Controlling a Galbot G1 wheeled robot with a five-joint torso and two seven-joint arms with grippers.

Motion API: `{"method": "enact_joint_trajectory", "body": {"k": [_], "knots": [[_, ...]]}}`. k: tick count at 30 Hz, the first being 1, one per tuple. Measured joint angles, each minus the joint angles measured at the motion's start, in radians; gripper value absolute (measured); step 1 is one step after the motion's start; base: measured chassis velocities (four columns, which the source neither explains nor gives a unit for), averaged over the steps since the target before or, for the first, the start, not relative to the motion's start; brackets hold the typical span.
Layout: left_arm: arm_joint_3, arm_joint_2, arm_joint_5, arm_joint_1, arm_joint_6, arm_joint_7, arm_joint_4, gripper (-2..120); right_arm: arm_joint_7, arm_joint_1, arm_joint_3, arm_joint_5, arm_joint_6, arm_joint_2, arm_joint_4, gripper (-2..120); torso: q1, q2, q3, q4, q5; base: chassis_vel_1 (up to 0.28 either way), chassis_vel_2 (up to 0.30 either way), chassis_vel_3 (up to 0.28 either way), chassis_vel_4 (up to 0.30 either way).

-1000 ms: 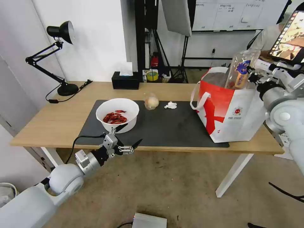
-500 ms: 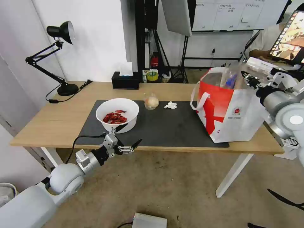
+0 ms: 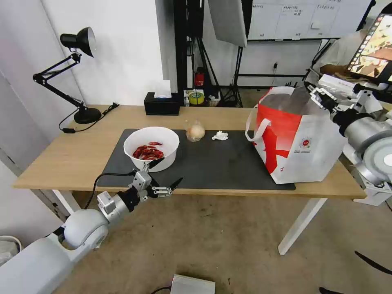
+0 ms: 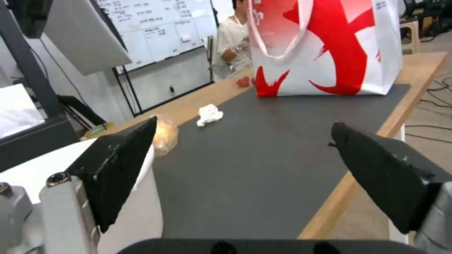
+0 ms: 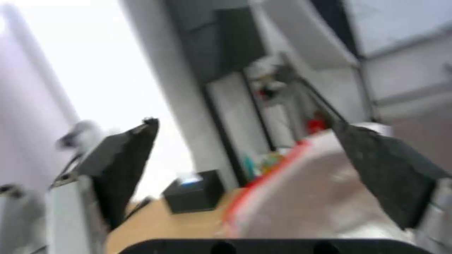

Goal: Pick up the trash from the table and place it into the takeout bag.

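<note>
Trash lies on the dark mat [image 3: 220, 165] of the table [image 3: 69, 153]: a white bowl [image 3: 151, 146] of red shells, a small clear bag [image 3: 195, 131] with a beige lump, and a crumpled tissue [image 3: 220, 135]. My left gripper [image 3: 169, 172] hangs open and empty at the table's front edge, just in front of the bowl. The left wrist view has the left gripper [image 4: 243, 125], bowl wall [image 4: 28, 158], small bag [image 4: 165, 135], tissue [image 4: 208, 114] and takeout bag [image 4: 329, 46]. The red-and-white takeout bag [image 3: 298, 141] stands at the mat's right end. Over its mouth my right gripper [image 3: 314, 90] is open and empty; the right wrist view has that gripper [image 5: 245, 127] above the foil lining [image 5: 320, 201].
A black desk lamp [image 3: 77, 73] stands at the table's far left, with a black tissue box [image 3: 162, 104] at the back edge. Tripods and stands crowd the room behind. A silver box [image 3: 192, 284] lies on the floor near me.
One second ago my right gripper held a clear plastic package above the takeout bag. The package then dropped into the bag, and the gripper is now open and empty. The left arm barely moved.
</note>
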Motion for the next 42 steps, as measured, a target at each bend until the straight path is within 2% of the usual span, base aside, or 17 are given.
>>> {"method": "enact_joint_trajectory", "body": {"k": [1, 3, 5, 7, 9, 10, 13, 18, 21, 22, 26, 31, 34, 38, 42], "knots": [[-0.006, -0.004, 0.000, 0.005, -0.001, 0.000, 0.001, 100, -0.061, -0.026, 0.002, -0.041, 0.007, -0.019, 0.027, 99, 0.000, 0.000, 0.000, 0.0001, 0.0000, 0.000, 0.000, 0.000, 0.000], [-0.008, -0.005, 0.000, 0.007, -0.001, 0.000, 0.001, 100, -0.086, -0.043, 0.004, -0.062, 0.009, -0.027, 0.042, 99, 0.000, 0.000, 0.000, 0.0001, -0.0001, 0.000, 0.000, 0.000, 0.000], [-0.016, -0.007, 0.000, 0.013, -0.004, -0.001, 0.000, 100, -0.158, -0.123, 0.018, -0.163, 0.011, -0.051, 0.099, 100, 0.000, 0.000, 0.000, 0.0002, 0.0000, 0.000, 0.000, 0.000, 0.000], [-0.018, -0.008, 0.000, 0.013, -0.004, -0.001, -0.001, 100, -0.169, -0.144, 0.022, -0.187, 0.011, -0.055, 0.112, 100, 0.000, 0.000, 0.000, 0.0001, -0.0001, 0.000, 0.000, 0.000, 0.000], [-0.025, -0.009, 0.000, 0.011, -0.005, -0.002, -0.005, 100, -0.194, -0.250, 0.051, -0.259, 0.011, -0.061, 0.171, 100, 0.000, 0.000, 0.000, 0.0000, 0.0001, 0.000, 0.000, 0.000, 0.000], [-0.025, -0.009, 0.000, 0.011, -0.005, -0.002, -0.005, 100, -0.194, -0.250, 0.051, -0.259, 0.011, -0.061, 0.171, 100, 0.000, 0.000, 0.000, 0.0000, 0.0001, 0.000, 0.000, 0.000, 0.000], [-0.027, -0.011, 0.000, 0.011, -0.009, -0.003, -0.006, 100, -0.205, -0.375, 0.098, -0.306, 0.010, -0.037, 0.223, 100, 0.000, 0.000, 0.000, 0.0000, 0.0001, 0.000, 0.000, 0.000, 0.000], [-0.027, -0.013, 0.002, 0.013, -0.014, -0.002, -0.005, 100, -0.224, -0.450, 0.122, -0.350, 0.014, -0.010, 0.247, 100, 0.000, 0.000, 0.000, 0.0000, 0.0000, 0.000, 0.000, 0.000, 0.000], [-0.029, -0.008, 0.003, 0.017, -0.022, -0.001, -0.003, 100, -0.257, -0.578, 0.141, -0.437, 0.047, 0.055, 0.272, 100, 0.000, 0.000, 0.000, 0.0000, 0.0001, 0.000, 0.000, 0.000, 0.000], [-0.029, -0.008, 0.003, 0.017, -0.022, -0.001, -0.003, 100, -0.257, -0.578, 0.141, -0.437, 0.047, 0.055, 0.272, 100, 0.000, 0.000, 0.000, 0.0000, 0.0001, 0.000, 0.000, 0.000, 0.000], [-0.045, 0.009, 0.007, 0.036, -0.041, 0.008, -0.004, 100, -0.288, -0.734, 0.144, -0.589, 0.113, 0.151, 0.282, 100, 0.000, 0.000, 0.000, -0.0001, 0.0001, 0.000, 0.000, 0.000, 0.000], [-0.059, 0.010, 0.009, 0.052, -0.043, 0.020, -0.007, 100, -0.262, -0.792, 0.129, -0.682, 0.171, 0.214, 0.277, 100, 0.000, 0.000, 0.000, 0.0000, -0.0001, 0.000, 0.000, 0.000, 0.000], [-0.085, 0.009, 0.009, 0.068, -0.017, 0.045, -0.016, 100, -0.237, -0.827, 0.119, -0.733, 0.217, 0.259, 0.275, 100, 0.000, 0.000, 0.000, 0.0000, 0.0000, 0.000, 0.000, 0.000, 0.000], [-0.137, -0.004, 0.006, 0.105, 0.007, 0.063, -0.034, 100, -0.207, -0.875, 0.101, -0.805, 0.285, 0.350, 0.277, 100, 0.000, 0.000, 0.000, -0.0001, 0.0001, 0.000, 0.000, 0.000, 0.000], [-0.156, -0.018, 0.008, 0.130, 0.007, 0.065, -0.037, 100, -0.198, -0.877, 0.095, -0.816, 0.293, 0.371, 0.278, 100, 0.000, 0.000, 0.000, 0.0000, 0.0000, 0.000, 0.000, 0.000, 0.000]]}}
